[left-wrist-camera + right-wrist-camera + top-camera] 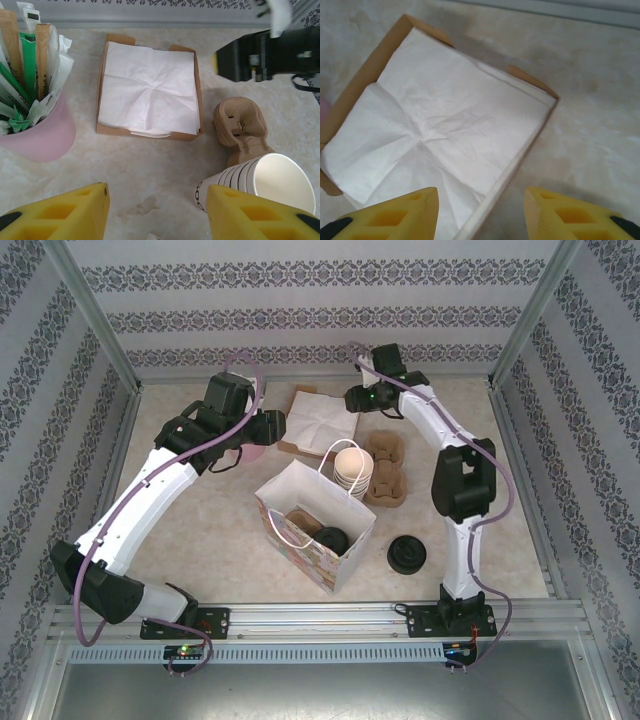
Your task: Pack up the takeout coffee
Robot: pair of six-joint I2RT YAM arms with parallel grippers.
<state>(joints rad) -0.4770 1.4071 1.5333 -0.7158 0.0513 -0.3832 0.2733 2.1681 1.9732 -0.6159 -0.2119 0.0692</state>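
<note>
Yellow-fingered, my left gripper (157, 200) and right gripper (481, 200) both stand half apart, grasping nothing, near the napkin tray (365, 75), with the takeout coffee (330, 538) inside the paper bag (312, 558) at its six o'clock.

Cardboard tray (357, 90) of creased white napkins (445, 125) on pale counter (590, 130); right gripper (480, 210) above its right edge, yellow jaws apart.
</note>
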